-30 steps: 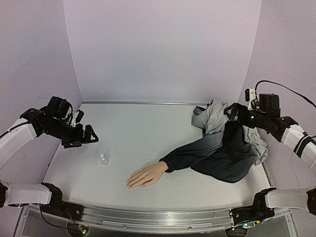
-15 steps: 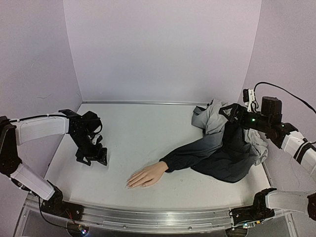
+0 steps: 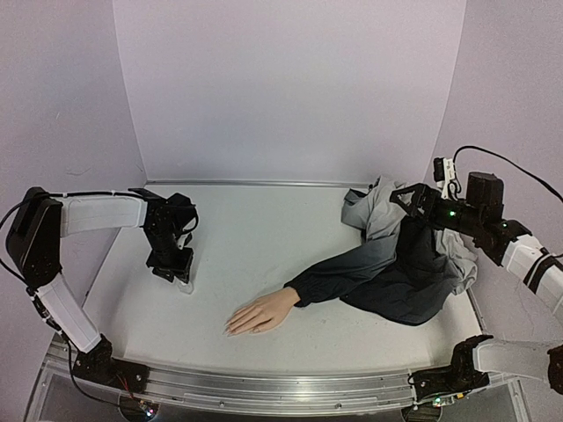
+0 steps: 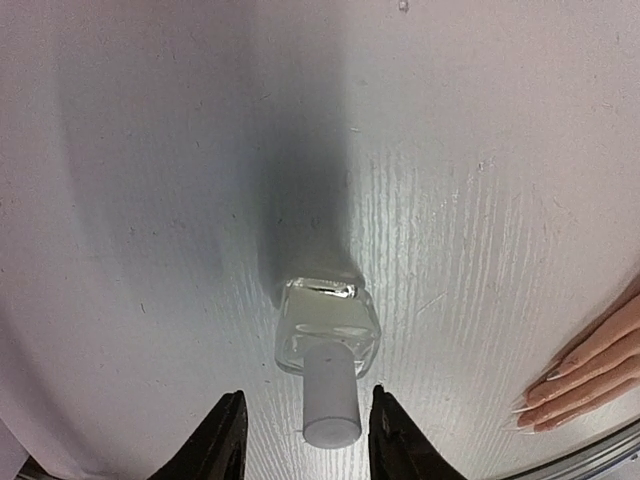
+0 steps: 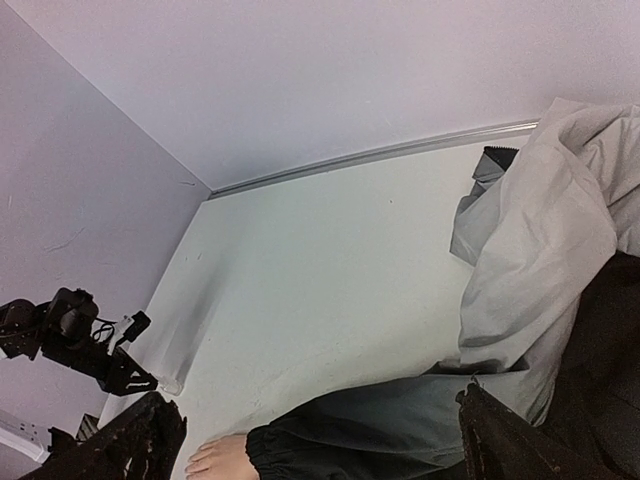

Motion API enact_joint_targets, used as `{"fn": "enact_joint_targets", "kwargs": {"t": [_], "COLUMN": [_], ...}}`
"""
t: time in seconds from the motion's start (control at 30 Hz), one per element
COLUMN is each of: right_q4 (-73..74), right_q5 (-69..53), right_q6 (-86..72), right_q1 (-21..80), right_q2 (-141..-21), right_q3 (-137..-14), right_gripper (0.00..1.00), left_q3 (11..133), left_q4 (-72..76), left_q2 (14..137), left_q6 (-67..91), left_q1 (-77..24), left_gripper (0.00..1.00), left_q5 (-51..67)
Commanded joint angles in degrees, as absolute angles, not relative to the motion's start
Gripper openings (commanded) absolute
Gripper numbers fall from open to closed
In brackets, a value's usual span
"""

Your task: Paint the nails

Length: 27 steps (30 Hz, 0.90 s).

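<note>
The left gripper [image 4: 307,402] stands spread around the bottle's [image 4: 328,325] cap (a gap shows on one side), the right gripper [image 5: 318,420] gapes wide, and the nails [image 3: 230,330] lie at about four o'clock from the bottle.

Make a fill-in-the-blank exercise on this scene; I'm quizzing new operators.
The small clear glass bottle's round cap is coloured ____.
The left gripper hovers with one finger on each ____ of that cap.
The peach mannequin hand lies palm ____, pale nails showing.
Missing words: white; side; down.
</note>
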<state>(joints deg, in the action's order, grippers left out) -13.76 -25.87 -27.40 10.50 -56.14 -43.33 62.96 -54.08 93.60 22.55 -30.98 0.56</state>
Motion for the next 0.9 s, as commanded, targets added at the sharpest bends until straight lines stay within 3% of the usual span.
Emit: {"fn": "enact_joint_targets", "kwargs": {"t": [0.0, 0.3, 0.5, 0.67, 0.87], "right_q4": [-16.5, -16.3, -16.2, -16.0, -15.5], "right_q5": [-26.7, -26.7, -27.0, -27.7, -25.4], "right_q6": [-28.1, -28.0, -28.3, -27.5, -25.7], "right_q1": [10.1, 10.1, 10.1, 10.5, 14.4], "right_q2": [-54.7, -55.1, -55.4, -56.5, -60.2], "right_q3": [-42.9, -43.2, -42.9, -42.5, -43.2], "right_gripper": [0.98, 0.98, 0.98, 0.98, 0.98], "left_q3": [66.3, 66.4, 66.0, 65.8, 68.5], "left_q4": [-53.1, -51.6, -51.3, -51.4, -52.3], "left_q2": [94.6, 96.7, 96.7, 95.4, 88.5], "left_q6": [20.5, 19.8, 19.4, 18.8, 17.3], "left_q1": [-31.2, -31.2, -31.2, -31.2, -31.2], "left_gripper": [0.41, 0.35, 0.23, 0.07, 0.00], "left_q5": [-1.8, -0.3, -0.2, 1.2, 7.1]}}
